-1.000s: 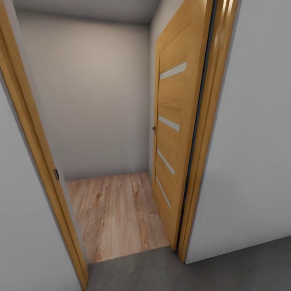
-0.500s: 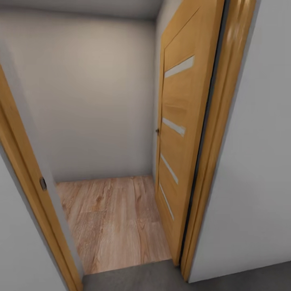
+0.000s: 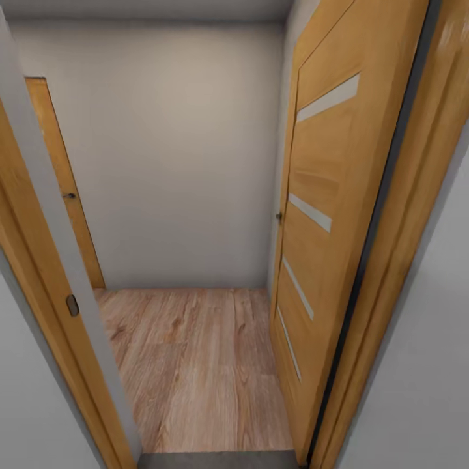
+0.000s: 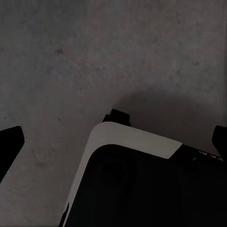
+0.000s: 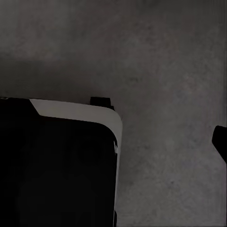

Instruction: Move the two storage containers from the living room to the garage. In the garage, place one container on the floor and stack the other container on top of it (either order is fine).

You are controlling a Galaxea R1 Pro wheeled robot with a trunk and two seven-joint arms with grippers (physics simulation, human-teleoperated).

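1. Underfoot in both wrist views: dark grey mottled concrete floor [image 4: 71, 61], with the black, white-edged robot base [image 4: 142, 189] over it; opposite base corner [image 5: 61, 156] in the right wrist view.
2. Left gripper [image 4: 116, 142]: two dark fingertips at opposite edges of the left wrist view, set wide apart, nothing between them but bare concrete and the robot base. Spread wide, holding nothing.
3. Right gripper: one dark fingertip [image 5: 220, 142] at the edge of the right wrist view, its partner hidden behind the base; spread or closed cannot be told.
4. At the head view's bottom edge: a thin strip of the same grey concrete [image 3: 215, 460], ending at the threshold.
5. Framing the opening: a wooden door frame [image 3: 39, 273] on the left with a small metal strike plate [image 3: 71, 305], and a matching jamb on the right.
6. Just past the threshold: light wood-plank flooring [image 3: 195, 365] of a small hallway.
7. Along the right side: an open wooden door [image 3: 326, 215] with slim pale glass strips, swung inward, a small dark handle [image 3: 279, 215] at its far edge.
8. At the far end: a plain pale wall [image 3: 176, 156], and in the far left corner a second wooden door [image 3: 65, 189], closed, with its own dark handle.
9. Storage containers: not among what is seen here.
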